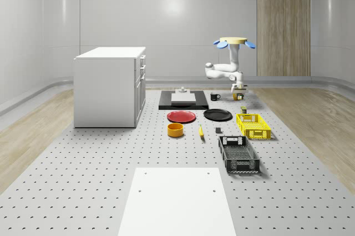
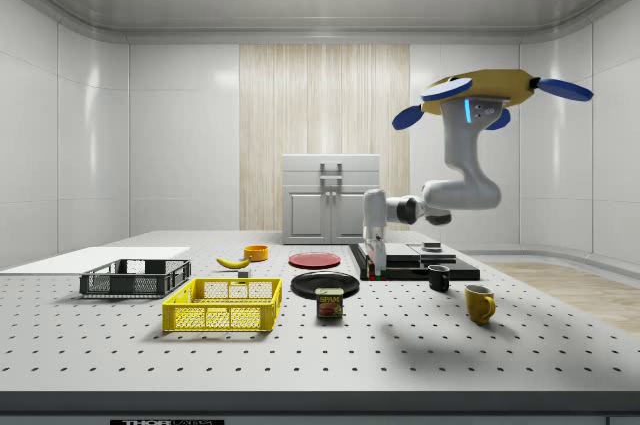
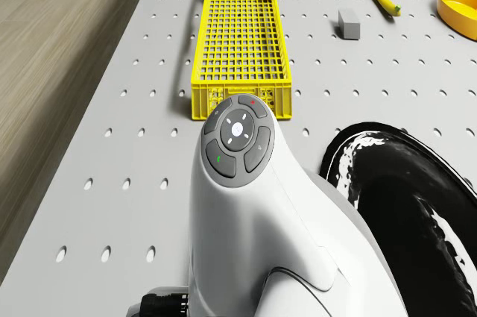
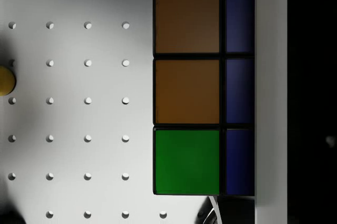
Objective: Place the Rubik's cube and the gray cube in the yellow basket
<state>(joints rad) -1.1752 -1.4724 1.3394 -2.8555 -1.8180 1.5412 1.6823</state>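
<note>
1. Currently the drone point(image 1: 234, 41) is seen hovering over the far end of the table point(image 1: 83, 191), with the arm bent down so that the gripper point(image 2: 375, 263) is held low by the black plate point(image 1: 217, 115).
2. The Rubik's cube point(image 4: 202, 92) is seen right at the gripper, close up in the wrist view; whether the gripper is apart or clamped on it cannot be told.
3. The gray cube point(image 1: 218, 131) is left on the table, at 9 o'clock of the yellow basket point(image 1: 253, 134) in the whole-scene view, near the banana point(image 1: 201, 131).
4. Risk: if the Rubik's cube is gripped off-centre, it is likely to be twisted or dropped when lifted.
5. Risk: the spam can point(image 2: 329, 303) and the black plate are placed close by, so they could be knocked by a low carry.
6. Risk: the yellow basket is narrow, so a release off its middle could leave the cube on the rim or outside.
7. Containers: nothing is seen inside the yellow basket, as shown in the drone view; the black basket point(image 1: 238, 164) and the orange bowl point(image 1: 176, 130) also appear empty.
</note>
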